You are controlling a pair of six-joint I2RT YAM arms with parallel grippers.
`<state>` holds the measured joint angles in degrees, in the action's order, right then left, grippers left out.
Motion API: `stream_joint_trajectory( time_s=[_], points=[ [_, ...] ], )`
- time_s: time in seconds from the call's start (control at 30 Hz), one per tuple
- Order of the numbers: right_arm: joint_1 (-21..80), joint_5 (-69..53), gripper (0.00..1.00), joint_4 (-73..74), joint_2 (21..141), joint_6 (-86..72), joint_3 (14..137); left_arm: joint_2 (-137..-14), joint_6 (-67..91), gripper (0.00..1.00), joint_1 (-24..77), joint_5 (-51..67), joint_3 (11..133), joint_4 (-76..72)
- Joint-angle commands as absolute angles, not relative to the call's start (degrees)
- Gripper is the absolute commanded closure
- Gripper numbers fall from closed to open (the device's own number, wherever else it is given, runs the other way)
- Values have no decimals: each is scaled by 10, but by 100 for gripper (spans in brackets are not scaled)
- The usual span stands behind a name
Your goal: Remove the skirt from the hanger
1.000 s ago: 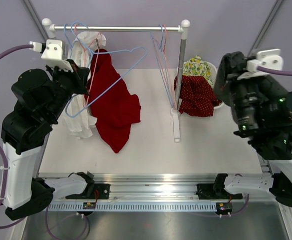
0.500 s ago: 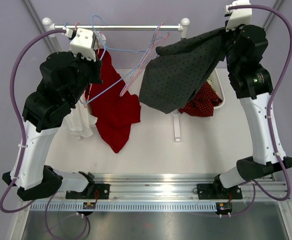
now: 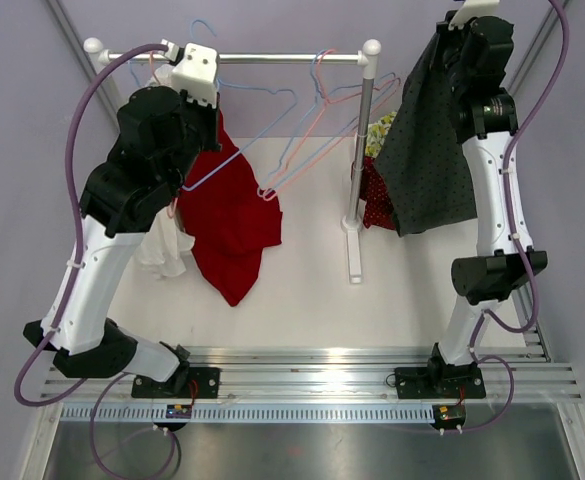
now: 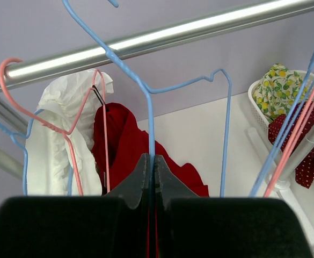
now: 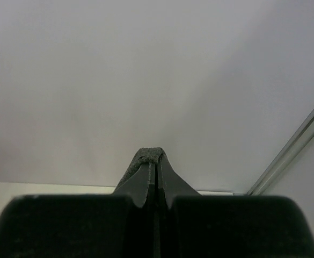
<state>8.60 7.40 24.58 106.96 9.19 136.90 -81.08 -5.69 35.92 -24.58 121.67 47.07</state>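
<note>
The skirt (image 3: 427, 150) is dark grey with small dots. It hangs to the right of the rack post, apart from every hanger. My right gripper (image 5: 152, 161) is shut on a fold of the skirt (image 5: 148, 155) at its top, high near the back wall. My left gripper (image 4: 152, 161) is shut on the wire of a blue hanger (image 4: 150, 118). That blue hanger (image 3: 244, 143) is lifted off the rail and is bare. In the top view both sets of jaws are hidden by the arms and the cloth.
The metal rail (image 3: 272, 57) also carries a red garment (image 3: 227, 210), a white garment (image 3: 162, 245) and bare pink and blue hangers (image 3: 312, 150). The rack post (image 3: 360, 150) stands mid-table. A white basket (image 4: 258, 105) at the back right holds a lemon-print cloth (image 4: 277, 86) and a red dotted one (image 4: 307, 145).
My right arm has moved the skirt toward the back wall, and it now hangs just right of the post. My left arm has moved right along the rail with the blue hanger.
</note>
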Motion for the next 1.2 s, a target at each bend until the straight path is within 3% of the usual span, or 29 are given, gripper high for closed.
stream_joint_trajectory(
  time_s=[0.0, 0.23, 0.33, 0.57, 0.63, 0.73, 0.8, 0.83, 0.87, 0.9, 1.03, 1.17],
  points=[
    [64, 56, 100, 141, 1092, 52, 1398, -823, -84, 100, 361, -270, 1219, 425],
    [31, 3, 100, 111, 1159, -21, 1405, -818, -81, 100, 361, -274, 1158, 401],
    [31, -43, 100, 75, 1136, -57, 1330, -808, -71, 100, 361, -274, 1118, 386],
    [31, -105, 100, -35, 1106, -127, 1095, -784, -48, 87, 360, -263, 1078, 372],
    [31, -126, 100, -33, 1126, -134, 1083, -783, -47, 80, 360, -260, 1078, 373],
    [31, -152, 95, -4, 1150, -137, 1086, -781, -46, 77, 359, -260, 1081, 373],
    [31, -161, 65, 21, 1156, -141, 1087, -781, -44, 74, 359, -260, 1086, 379],
    [31, -162, 42, 29, 1158, -142, 1091, -781, -42, 71, 359, -260, 1088, 381],
    [31, -159, 7, 42, 1153, -147, 1093, -780, -41, 56, 359, -260, 1092, 386],
    [31, -157, 1, 46, 1153, -147, 1094, -780, -40, 50, 359, -259, 1094, 387],
    [31, -150, 1, 58, 1109, -140, 1086, -770, -31, 13, 359, -250, 1126, 410],
    [31, -100, 1, 80, 1036, -113, 1065, -748, -11, 7, 361, -268, 1160, 460]
  ],
)
